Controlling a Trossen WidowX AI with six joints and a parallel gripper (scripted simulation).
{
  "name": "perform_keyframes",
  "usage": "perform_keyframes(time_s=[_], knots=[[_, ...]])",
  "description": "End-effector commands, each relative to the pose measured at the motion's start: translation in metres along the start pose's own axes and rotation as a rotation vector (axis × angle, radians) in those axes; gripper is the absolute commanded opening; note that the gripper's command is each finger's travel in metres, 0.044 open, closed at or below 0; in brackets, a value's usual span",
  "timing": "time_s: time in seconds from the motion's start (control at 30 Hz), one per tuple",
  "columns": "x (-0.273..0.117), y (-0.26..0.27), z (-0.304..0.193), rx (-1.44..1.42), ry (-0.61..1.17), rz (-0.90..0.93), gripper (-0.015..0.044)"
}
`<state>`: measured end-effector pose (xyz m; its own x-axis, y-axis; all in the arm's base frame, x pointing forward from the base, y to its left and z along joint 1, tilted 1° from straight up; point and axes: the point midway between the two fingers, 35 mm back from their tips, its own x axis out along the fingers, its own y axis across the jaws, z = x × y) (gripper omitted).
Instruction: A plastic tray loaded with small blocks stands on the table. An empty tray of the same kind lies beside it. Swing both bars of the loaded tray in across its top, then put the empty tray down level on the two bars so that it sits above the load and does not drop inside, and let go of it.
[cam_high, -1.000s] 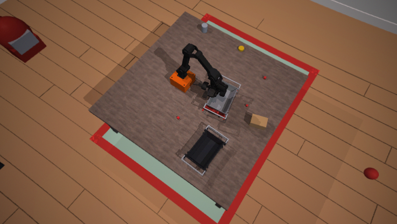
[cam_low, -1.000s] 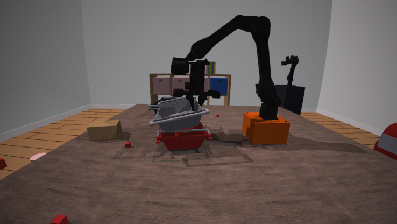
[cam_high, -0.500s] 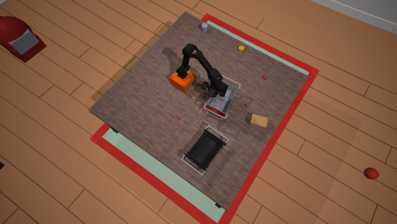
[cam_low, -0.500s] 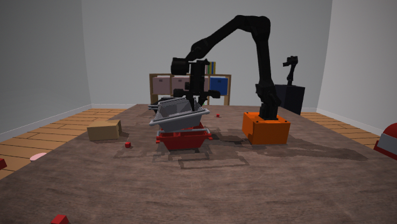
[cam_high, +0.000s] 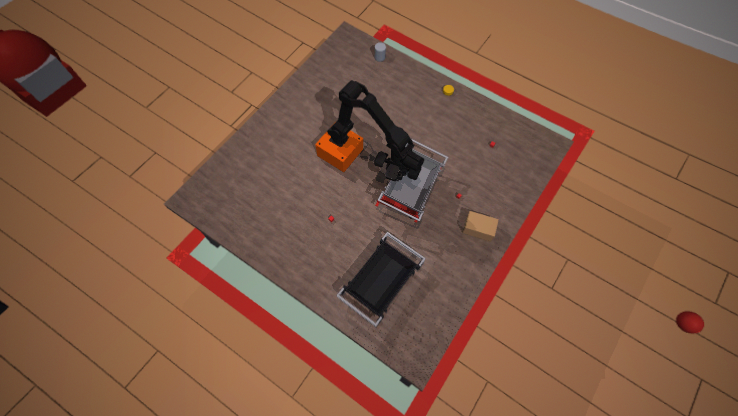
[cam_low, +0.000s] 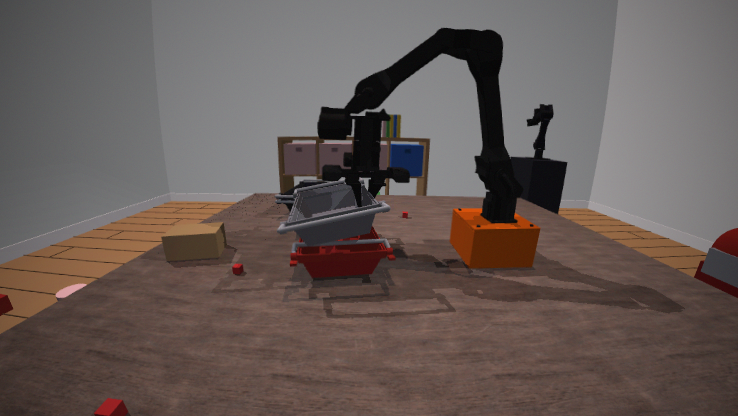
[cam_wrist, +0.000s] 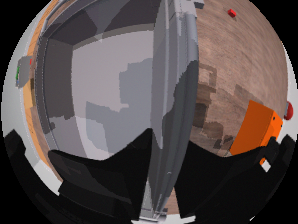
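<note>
The hand (cam_high: 395, 178) (cam_low: 367, 198) (cam_wrist: 158, 132) gripped the grey tray (cam_high: 408, 191) (cam_low: 338, 225) (cam_wrist: 107, 60) by one long wall, tilted above the red tray (cam_high: 400, 206) (cam_low: 342, 262). Judged best: level it over both bars, lower slowly, then release.

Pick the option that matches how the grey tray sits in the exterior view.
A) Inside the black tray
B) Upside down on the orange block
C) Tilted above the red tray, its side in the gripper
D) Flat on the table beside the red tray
C: the gripper pinches one side of the grey tray, which slants over the red tray.
</note>
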<state>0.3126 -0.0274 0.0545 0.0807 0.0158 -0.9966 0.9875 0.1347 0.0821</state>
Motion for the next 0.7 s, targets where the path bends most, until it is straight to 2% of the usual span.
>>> perform_keyframes(time_s=[0.0,0.67], knots=[[0.0047,-0.0085,-0.0006,-0.002,0.000,-0.031,0.0000],[0.0009,-0.0008,0.0000,0.000,0.000,-0.002,0.0000]])
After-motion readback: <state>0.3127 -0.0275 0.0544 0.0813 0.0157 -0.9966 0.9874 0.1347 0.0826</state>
